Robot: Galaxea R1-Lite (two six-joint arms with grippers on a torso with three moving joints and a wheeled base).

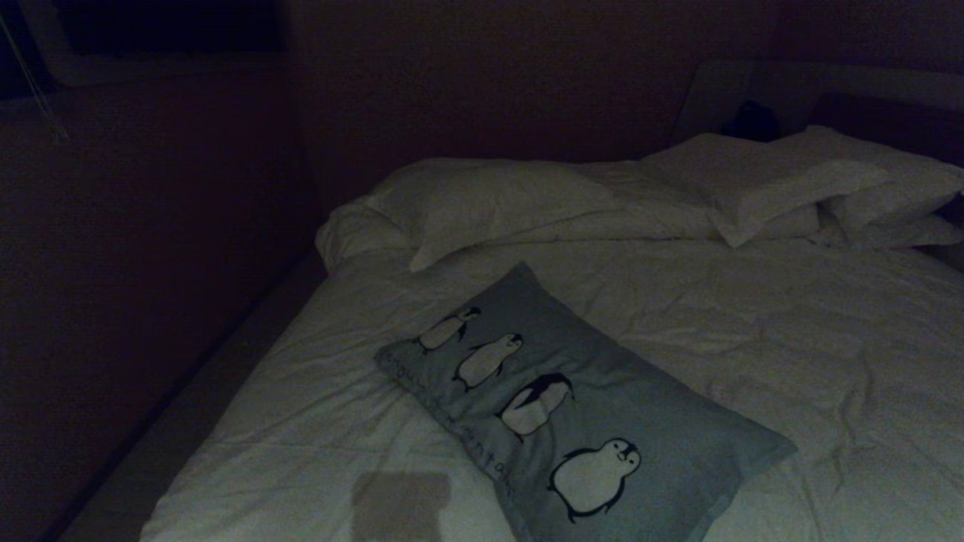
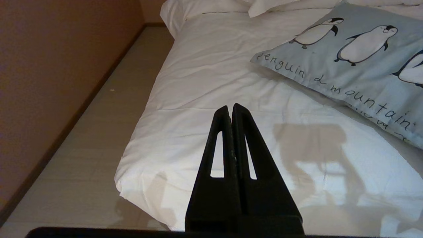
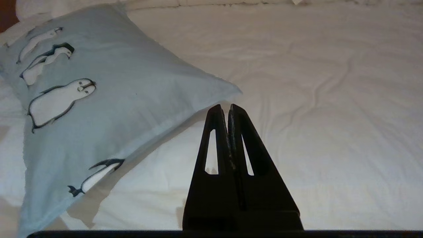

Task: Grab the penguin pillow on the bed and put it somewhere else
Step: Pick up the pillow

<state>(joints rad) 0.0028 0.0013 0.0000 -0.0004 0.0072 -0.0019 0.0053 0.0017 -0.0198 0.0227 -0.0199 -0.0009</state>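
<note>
- The penguin pillow (image 1: 580, 406) lies flat and askew on the near part of the bed (image 1: 791, 354), apart from the white pillows (image 1: 512, 199).
- The left gripper (image 2: 230, 107) hangs above the duvet's near corner, fingers pressed together, empty.
- The right gripper (image 3: 224, 107) hovers by the pillow's corner, likewise closed, empty.

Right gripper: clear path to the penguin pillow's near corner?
Probably yes. The right gripper, shut, points just past the penguin pillow corner, with only bare duvet on the bed between them. It must open first.
</note>
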